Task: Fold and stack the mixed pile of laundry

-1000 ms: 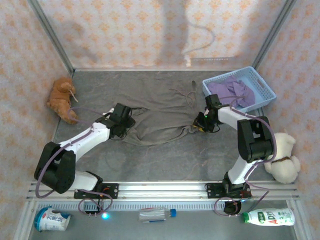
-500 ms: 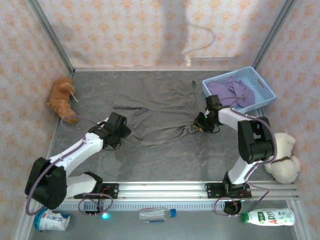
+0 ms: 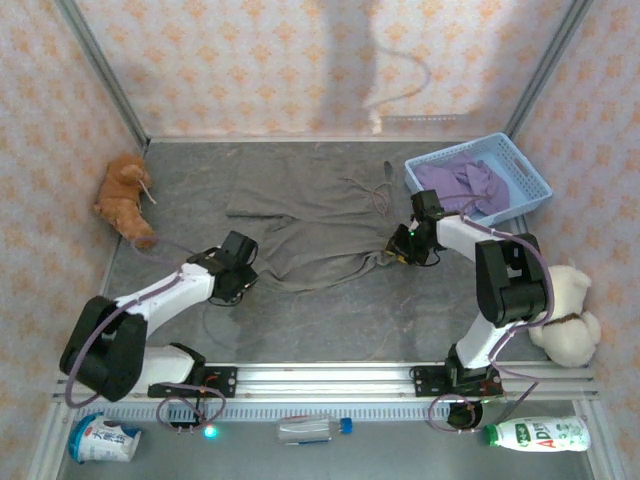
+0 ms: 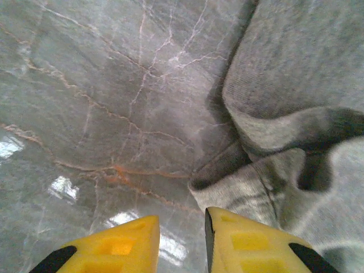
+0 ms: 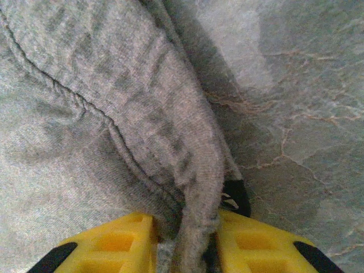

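Left wrist view: the left gripper (image 4: 182, 242) has its two yellow fingers a narrow gap apart, low over the grey marbled worktop (image 4: 85, 114). Bare stone shows in the gap. A rolled hem of the grey-brown trouser-like piece (image 4: 296, 68) lies just at the tip of one finger; I cannot tell whether any cloth is caught.

Right wrist view: the right gripper (image 5: 186, 244) is pinched on a raised fold of the same garment, with the cloth standing up between its two fingers.

Top view: two arms reach in from the near edge, one gripper at each lower side of the trouser-like piece, which is spread across the middle of the worktop.

There are two garments. The second, a lavender-purple shirt (image 3: 465, 182), is bunched inside one light blue lattice basket (image 3: 525, 163) at the far right corner.

Two plush toys: one orange plush toy (image 3: 124, 198) at the left edge and one cream plush toy (image 3: 568, 318) at the right edge.

Along the near ledge lie one clear bottle (image 3: 313, 429), one white and green bottle (image 3: 538, 433) and one round tub (image 3: 103, 440).
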Robot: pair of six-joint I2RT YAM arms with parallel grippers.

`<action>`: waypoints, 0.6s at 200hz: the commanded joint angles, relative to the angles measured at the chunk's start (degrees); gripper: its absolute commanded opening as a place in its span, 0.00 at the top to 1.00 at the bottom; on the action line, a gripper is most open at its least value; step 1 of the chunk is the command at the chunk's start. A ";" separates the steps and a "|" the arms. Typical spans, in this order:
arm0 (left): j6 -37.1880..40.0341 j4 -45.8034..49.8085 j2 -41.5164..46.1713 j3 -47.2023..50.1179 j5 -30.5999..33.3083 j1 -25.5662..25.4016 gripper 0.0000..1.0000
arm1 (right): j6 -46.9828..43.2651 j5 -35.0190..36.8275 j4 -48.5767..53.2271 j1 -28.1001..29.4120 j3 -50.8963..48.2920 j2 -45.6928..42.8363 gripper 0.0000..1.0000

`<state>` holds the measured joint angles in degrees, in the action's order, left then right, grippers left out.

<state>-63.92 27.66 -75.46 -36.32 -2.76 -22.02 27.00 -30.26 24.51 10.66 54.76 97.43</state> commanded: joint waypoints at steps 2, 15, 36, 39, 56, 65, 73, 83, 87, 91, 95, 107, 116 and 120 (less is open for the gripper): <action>1.88 -3.40 -4.02 -4.35 -0.14 -0.12 0.72 | 0.31 1.61 2.23 -0.11 0.59 2.24 0.73; 1.94 -4.14 -6.47 -5.35 -0.63 -0.22 0.72 | 0.35 1.58 2.21 -0.13 0.61 2.50 0.73; 2.20 -4.82 -9.36 -5.63 -1.37 -0.30 0.72 | 0.40 1.59 2.12 -0.13 0.61 3.11 0.75; 2.21 -4.73 -9.61 -5.61 -1.41 -0.35 0.72 | 0.42 1.61 2.16 -0.09 0.53 3.12 0.75; 2.55 -3.49 -10.34 -5.02 -1.04 -0.38 0.75 | 0.66 1.81 2.25 -0.13 0.11 3.05 0.76; 2.70 -2.56 -10.13 -4.41 -0.48 -0.39 0.78 | 0.81 2.32 2.34 -0.12 -0.14 2.86 0.77; 2.91 -1.72 -9.78 -3.76 0.00 -0.39 0.84 | 0.86 2.82 2.77 -0.14 -0.35 2.78 0.80; 3.14 -0.54 -9.11 -3.01 0.37 -0.39 0.97 | 0.94 3.12 3.58 -0.12 -0.48 2.43 0.83; 3.19 0.17 -8.81 -2.74 0.51 -0.38 1.00 | 1.11 3.05 3.76 -0.11 -0.53 2.21 0.84; 3.26 0.90 -8.43 -2.59 0.64 -0.37 1.00 | 1.24 3.08 4.01 -0.13 -0.66 1.93 0.85; 3.35 1.68 -8.08 -2.42 0.78 -0.33 1.00 | 1.33 3.09 4.28 -0.11 -0.75 1.70 0.85; 3.39 4.45 -6.10 -2.18 1.52 -0.39 1.00 | 2.09 3.56 6.10 -0.11 -0.89 0.53 0.89; 3.21 7.46 -3.65 -2.26 2.36 -0.38 1.00 | 2.51 3.65 8.03 -0.17 -0.73 -0.34 0.94; 3.11 8.74 -2.30 -2.25 2.80 -0.39 1.00 | 2.64 3.49 8.97 -0.11 -0.67 -0.72 0.96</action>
<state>-61.39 25.80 -82.83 -40.03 -3.66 -22.13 28.18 -30.24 25.21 10.66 55.33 97.84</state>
